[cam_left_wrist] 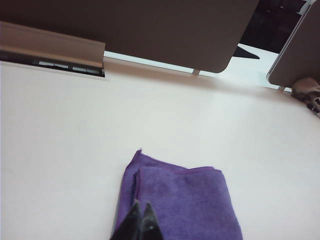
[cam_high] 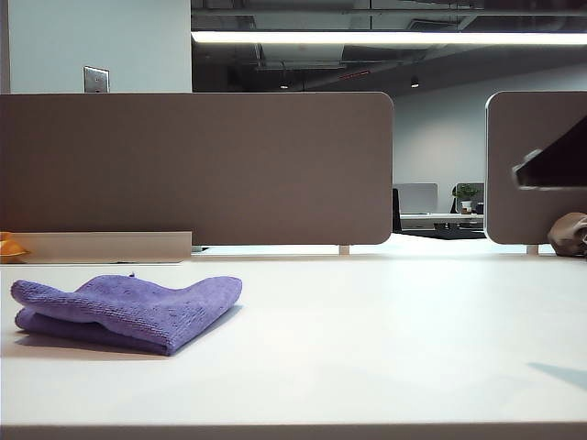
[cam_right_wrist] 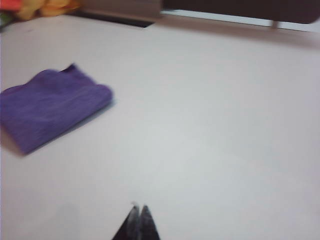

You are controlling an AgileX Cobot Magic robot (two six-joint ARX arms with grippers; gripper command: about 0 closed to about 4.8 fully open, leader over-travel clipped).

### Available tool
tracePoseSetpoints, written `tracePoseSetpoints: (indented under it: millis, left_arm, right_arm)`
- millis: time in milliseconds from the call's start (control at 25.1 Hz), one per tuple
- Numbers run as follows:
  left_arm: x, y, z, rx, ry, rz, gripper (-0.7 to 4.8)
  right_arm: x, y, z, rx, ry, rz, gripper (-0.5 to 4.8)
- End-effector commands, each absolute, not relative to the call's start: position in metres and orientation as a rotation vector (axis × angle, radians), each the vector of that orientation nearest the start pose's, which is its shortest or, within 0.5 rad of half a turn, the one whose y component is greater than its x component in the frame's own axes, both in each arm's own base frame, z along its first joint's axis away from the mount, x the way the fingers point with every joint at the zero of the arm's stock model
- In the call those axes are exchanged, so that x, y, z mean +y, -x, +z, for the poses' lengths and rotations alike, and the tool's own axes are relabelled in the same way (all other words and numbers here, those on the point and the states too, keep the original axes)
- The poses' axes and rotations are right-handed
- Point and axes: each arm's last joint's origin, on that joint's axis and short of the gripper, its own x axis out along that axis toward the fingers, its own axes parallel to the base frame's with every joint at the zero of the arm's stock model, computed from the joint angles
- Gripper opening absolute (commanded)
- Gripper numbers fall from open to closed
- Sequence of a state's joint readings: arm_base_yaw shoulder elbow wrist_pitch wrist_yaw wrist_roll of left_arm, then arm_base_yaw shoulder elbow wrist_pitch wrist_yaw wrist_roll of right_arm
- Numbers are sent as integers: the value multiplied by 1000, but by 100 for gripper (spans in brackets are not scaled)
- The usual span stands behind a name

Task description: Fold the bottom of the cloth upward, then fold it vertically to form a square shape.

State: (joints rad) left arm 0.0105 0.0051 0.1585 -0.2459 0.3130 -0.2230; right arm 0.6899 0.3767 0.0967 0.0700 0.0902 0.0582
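1. While nothing here works as a container, the white table (cam_high: 385,339) carries everything, and the cloth (cam_high: 128,312) lies on its left part in the exterior view, well clear of the grey partition (cam_high: 197,170) behind it.
2. The cloth is folded into a layered, roughly square pad; in the exterior view its folded corner points toward the camera, and I cannot name a clear long axis.
3. Its purple pile is fuzzy and soft, with a thin darker hem along the edges and stacked layers showing at the open side.
4. My left gripper (cam_left_wrist: 140,206) hangs above the near part of the cloth (cam_left_wrist: 180,200), fingertips pressed together with nothing between them; they do not touch the fabric.
5. My right gripper (cam_right_wrist: 138,209) is over bare table, tips closed on each other and empty, well apart from the cloth (cam_right_wrist: 47,107), which looks blurred there.
6. A brownish-grey lump (cam_high: 569,234) sits at the far right by a second partition, and something orange (cam_high: 11,247) shows at the far left edge beside a pale, smooth rail (cam_high: 105,246).
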Motion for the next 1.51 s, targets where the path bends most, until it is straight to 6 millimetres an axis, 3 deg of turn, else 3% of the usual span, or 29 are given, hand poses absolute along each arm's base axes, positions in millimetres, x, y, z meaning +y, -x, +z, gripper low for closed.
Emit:
tracePoseSetpoints:
  millis: [40,319,837,1036,1514]
  left_arm:
    - [-8,-85,191,115,234,-292,-5]
    - [-7,-85,191,113,228,-262,-5]
    - [-7,-86,187,112,132,-247,-5]
    - [-7,-90,174,142,119,-246,-5]
    - [-5,-95,151,195,120,-180,-5]
  right_arm:
    - [77,-94,169,200,49,661,-6]
    - [68,-99,156,186,97,515,-6]
    - [34,-116,162,117,-9,263,-6]
    - [20,-119,157,110,-82,200,-6]
    - [16,-118,149,188,-104,179,-6]
